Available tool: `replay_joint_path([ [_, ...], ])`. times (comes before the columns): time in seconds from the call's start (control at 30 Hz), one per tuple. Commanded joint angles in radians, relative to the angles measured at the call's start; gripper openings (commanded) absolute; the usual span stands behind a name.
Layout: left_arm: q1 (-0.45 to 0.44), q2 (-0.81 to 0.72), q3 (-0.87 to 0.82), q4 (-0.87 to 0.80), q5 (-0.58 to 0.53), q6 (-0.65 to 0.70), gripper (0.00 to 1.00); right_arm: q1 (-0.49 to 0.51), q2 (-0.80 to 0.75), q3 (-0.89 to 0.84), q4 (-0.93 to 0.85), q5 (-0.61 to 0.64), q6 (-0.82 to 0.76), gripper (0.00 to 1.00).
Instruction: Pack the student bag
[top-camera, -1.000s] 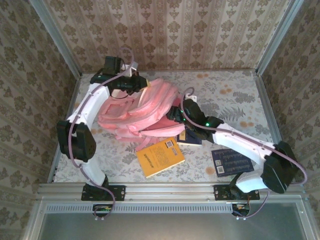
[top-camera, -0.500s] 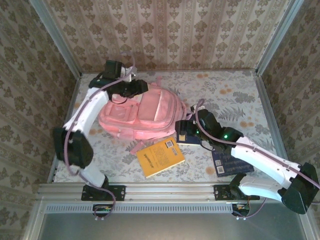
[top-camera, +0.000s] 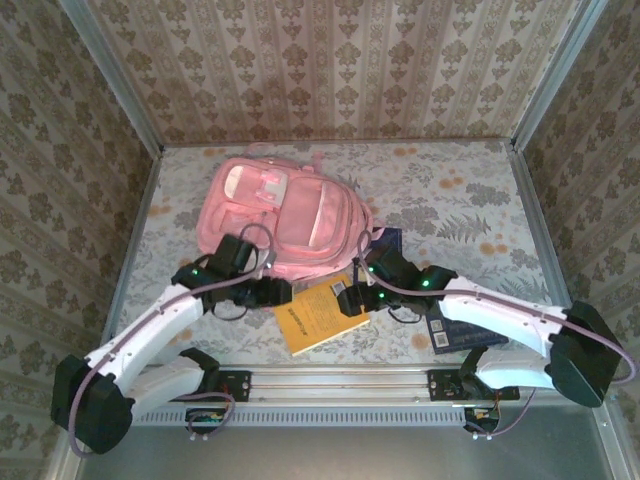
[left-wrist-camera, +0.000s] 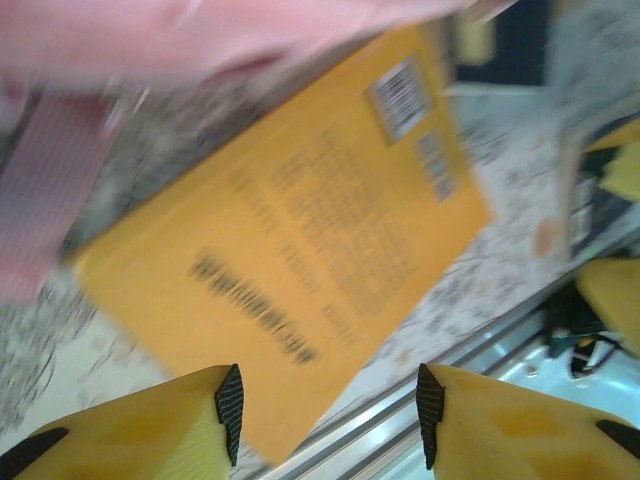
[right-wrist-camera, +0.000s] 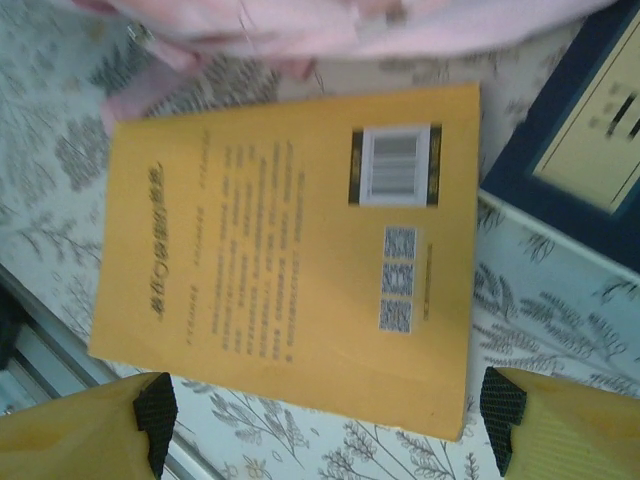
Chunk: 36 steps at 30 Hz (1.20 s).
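The student bag (top-camera: 285, 210) is a big pink backpack lying flat at the back middle of the table, its front pocket gaping. A yellow book (top-camera: 318, 318) lies on the table just in front of it. My left gripper (top-camera: 277, 293) hovers at the book's left edge, open and empty. My right gripper (top-camera: 346, 300) is at the book's right edge, also open and empty. In the left wrist view the yellow book (left-wrist-camera: 290, 230) lies beyond the open gripper (left-wrist-camera: 325, 415), with the pink bag (left-wrist-camera: 200, 30) above. The right wrist view shows the book (right-wrist-camera: 290, 240) ahead of the wide-open gripper (right-wrist-camera: 325, 420).
A dark blue book (top-camera: 388, 241) lies by the bag's right side, partly under my right arm, and shows again as the blue book (right-wrist-camera: 590, 130). Another dark book (top-camera: 433, 331) sits near the front right. A pink strap (left-wrist-camera: 50, 190) trails beside the yellow book. The metal rail (top-camera: 340, 378) borders the near edge.
My left arm swung from behind the bag to the near side by the yellow book, and its jaws opened. The bag dropped flat. My right gripper moved nearer the front edge from the blue book to the yellow one.
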Motion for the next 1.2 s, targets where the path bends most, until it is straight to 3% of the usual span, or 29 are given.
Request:
replay_joint_path([
  [0.0,-0.004,-0.053,-0.063,0.056,-0.029,-0.083,0.52,-0.001,0.043,-0.015,-0.024,-0.050,0.026,0.83],
  [0.3,-0.004,0.038,-0.223,0.227,0.000,-0.180,0.53,-0.023,0.208,0.015,-0.052,-0.007,0.093,0.86],
  [0.5,-0.005,0.036,-0.242,0.242,-0.019,-0.166,0.53,-0.047,0.210,-0.002,-0.053,0.036,0.144,0.86],
  [0.7,-0.006,0.054,-0.283,0.299,-0.013,-0.171,0.52,-0.076,0.221,-0.067,0.092,-0.174,0.205,0.85],
  [0.8,-0.010,0.085,-0.302,0.343,-0.016,-0.172,0.50,-0.077,0.244,-0.077,0.128,-0.216,0.229,0.83],
  [1.17,-0.052,0.119,-0.288,0.376,-0.039,-0.169,0.43,-0.084,0.200,-0.112,0.255,-0.368,0.328,0.62],
])
